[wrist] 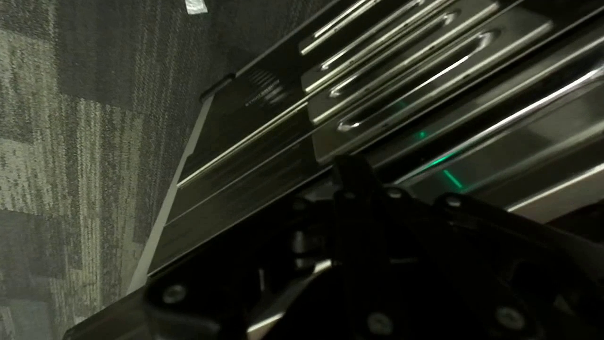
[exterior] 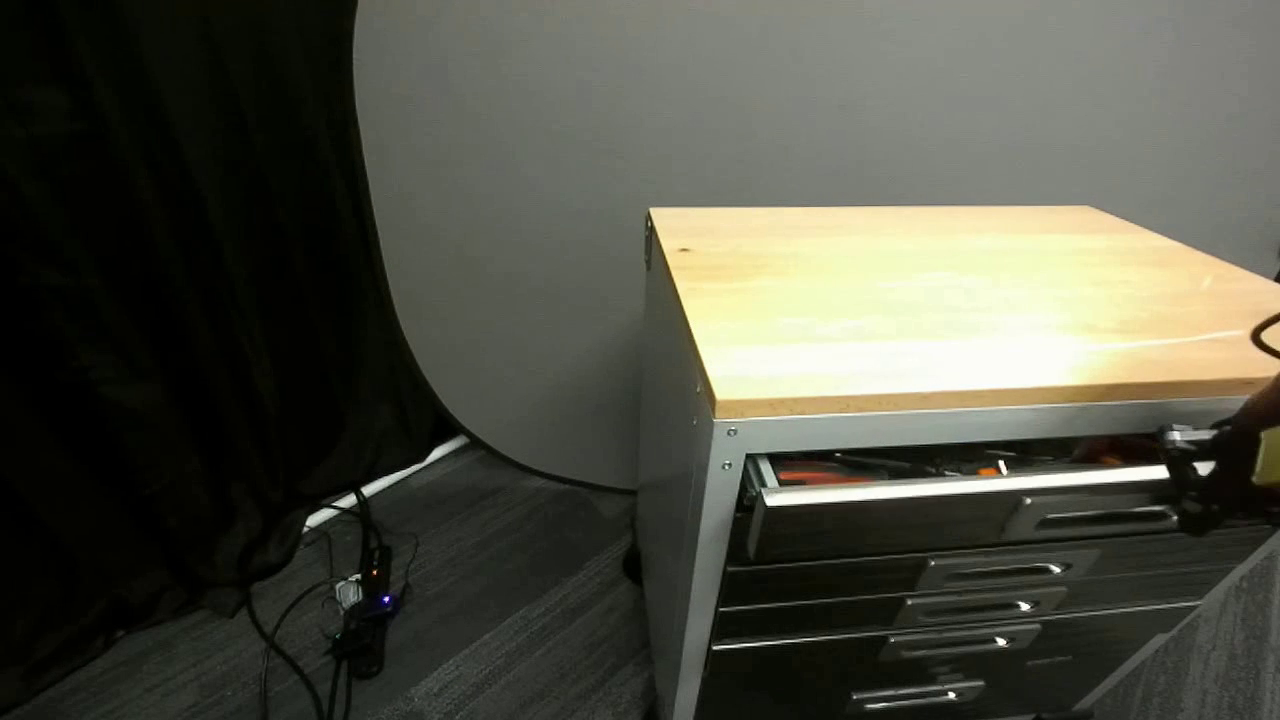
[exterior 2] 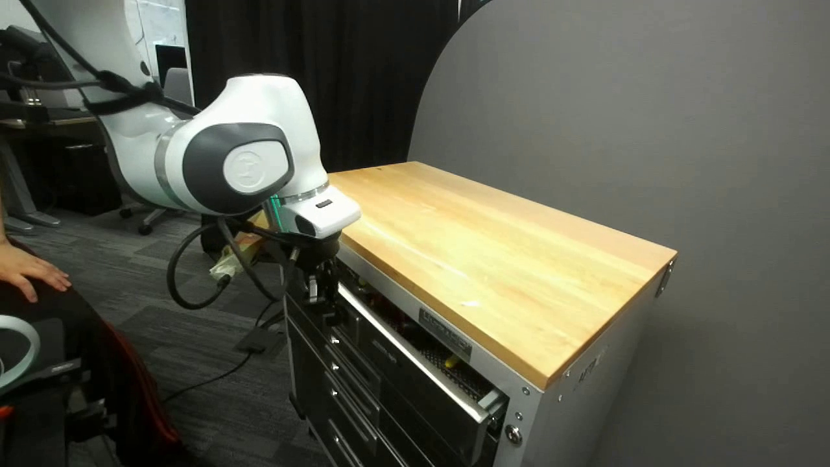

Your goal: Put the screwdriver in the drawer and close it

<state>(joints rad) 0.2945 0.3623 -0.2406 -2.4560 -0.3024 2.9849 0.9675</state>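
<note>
The drawer is the uppermost of its cabinet and stands partly open in both exterior views. Its front and bar handle also show close up in the wrist view. My gripper looks shut, fingers together, with nothing visible between them. It is low at the drawer's front near the handle in both exterior views; whether it touches is unclear. I cannot pick out the screwdriver for certain. A small yellow thing lies inside the drawer and may be its handle.
The wooden tabletop overhangs the drawer. Red-orange tools and dark tools lie in the drawer. Shut lower drawers have protruding handles. A cable loop hangs from the arm. A person's hand rests at the left.
</note>
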